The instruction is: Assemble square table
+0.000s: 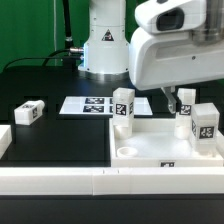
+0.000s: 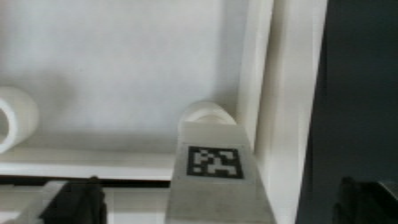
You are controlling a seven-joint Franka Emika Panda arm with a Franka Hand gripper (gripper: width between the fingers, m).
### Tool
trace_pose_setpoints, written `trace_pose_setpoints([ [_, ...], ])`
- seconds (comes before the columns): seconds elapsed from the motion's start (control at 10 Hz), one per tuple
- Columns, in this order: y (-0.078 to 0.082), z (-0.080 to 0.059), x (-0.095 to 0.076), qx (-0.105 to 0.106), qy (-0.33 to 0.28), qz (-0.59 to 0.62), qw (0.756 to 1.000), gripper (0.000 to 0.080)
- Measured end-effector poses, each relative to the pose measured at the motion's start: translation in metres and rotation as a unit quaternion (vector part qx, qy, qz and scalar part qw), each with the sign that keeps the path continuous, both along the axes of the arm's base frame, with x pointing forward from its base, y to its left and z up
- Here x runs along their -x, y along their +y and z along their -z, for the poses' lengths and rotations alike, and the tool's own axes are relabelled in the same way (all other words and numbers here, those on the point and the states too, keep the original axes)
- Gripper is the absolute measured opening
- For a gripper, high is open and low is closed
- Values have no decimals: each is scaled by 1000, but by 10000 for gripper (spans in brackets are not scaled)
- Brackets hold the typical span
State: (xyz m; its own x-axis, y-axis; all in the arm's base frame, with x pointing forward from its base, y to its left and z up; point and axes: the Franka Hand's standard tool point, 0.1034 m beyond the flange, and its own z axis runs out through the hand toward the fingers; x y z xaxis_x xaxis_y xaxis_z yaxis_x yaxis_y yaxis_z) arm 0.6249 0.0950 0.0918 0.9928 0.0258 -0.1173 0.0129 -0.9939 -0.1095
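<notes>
Long white border rails run along the front edge of the black desk, closest to the exterior view. Just behind them, on the exterior view's right, lies the square table top, a white tray with a raised rim; a round corner socket shows near its front. One tagged leg stands at the top's far corner on the exterior view's left. Two more legs stand close together at its right side, and a fourth leg lies on the desk, well apart to the left. The marker board lies flat behind. The hand hangs over the right-side legs, wide open. In the wrist view its dark fingertips flank an upright leg without touching it, just beside the top's rim.
</notes>
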Motion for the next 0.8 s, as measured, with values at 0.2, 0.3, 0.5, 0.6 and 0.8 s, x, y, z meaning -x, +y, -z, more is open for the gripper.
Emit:
trace_pose_setpoints([
  [0.2, -1, 7, -1, 2, 2, 4, 1000, 649],
  [0.3, 3, 7, -1, 4, 2, 8, 1000, 649],
  [0.5, 3, 7, -1, 4, 2, 8, 1000, 523],
  [0.6, 3, 7, -1, 4, 1, 7, 1000, 363],
  [0.8, 3, 7, -1, 4, 1, 7, 1000, 285],
])
